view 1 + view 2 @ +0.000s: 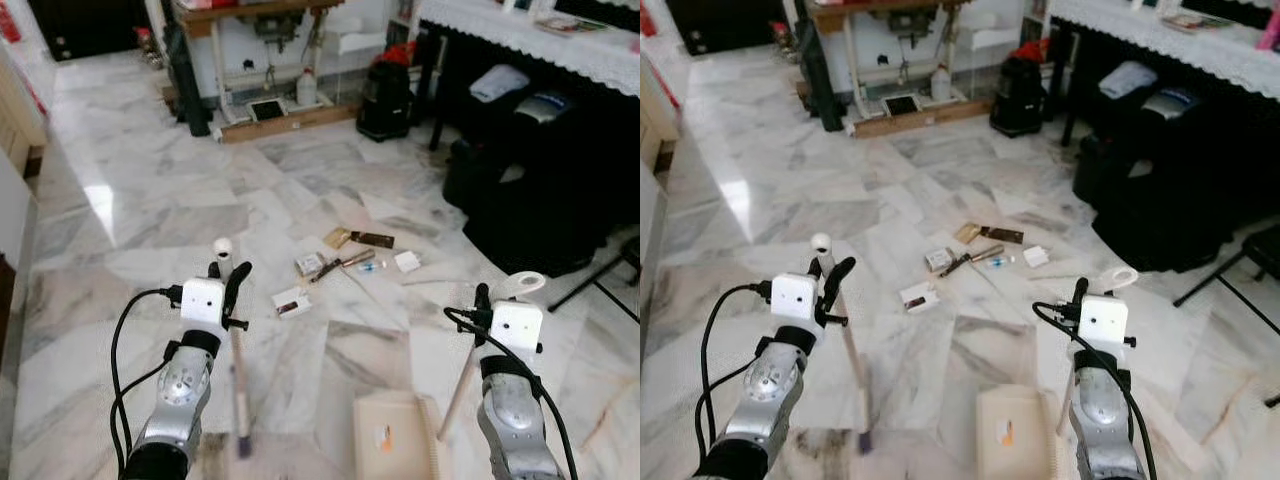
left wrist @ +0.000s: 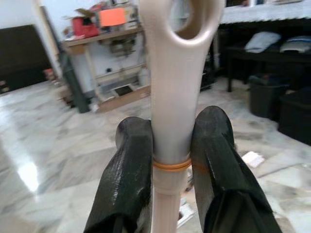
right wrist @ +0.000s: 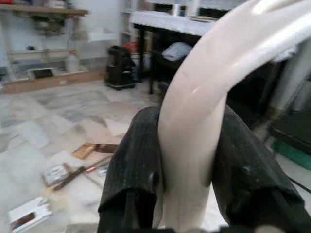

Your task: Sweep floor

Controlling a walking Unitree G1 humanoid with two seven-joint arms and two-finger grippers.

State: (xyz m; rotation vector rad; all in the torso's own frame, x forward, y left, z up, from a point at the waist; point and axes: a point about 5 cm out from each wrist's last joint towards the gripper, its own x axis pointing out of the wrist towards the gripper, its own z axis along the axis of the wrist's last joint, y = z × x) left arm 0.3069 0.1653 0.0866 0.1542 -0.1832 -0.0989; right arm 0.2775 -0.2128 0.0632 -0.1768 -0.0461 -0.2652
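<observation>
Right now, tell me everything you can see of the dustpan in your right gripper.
The dustpan is cream-coloured, plastic by its look, with a flat rectangular tray bearing a small orange sticker and a ridged edge on its right side. It sits low by the marble floor, short of the scattered litter. Its long pale handle rises at a slant and ends in a hanging loop. The right gripper has its jaws shut on the handle just below that loop.

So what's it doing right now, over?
Left gripper clamped on cream broom handle; right gripper clamped on cream dustpan handle. Beige dustpan on marble floor. Scattered litter ahead, unswept. Nothing between.
</observation>
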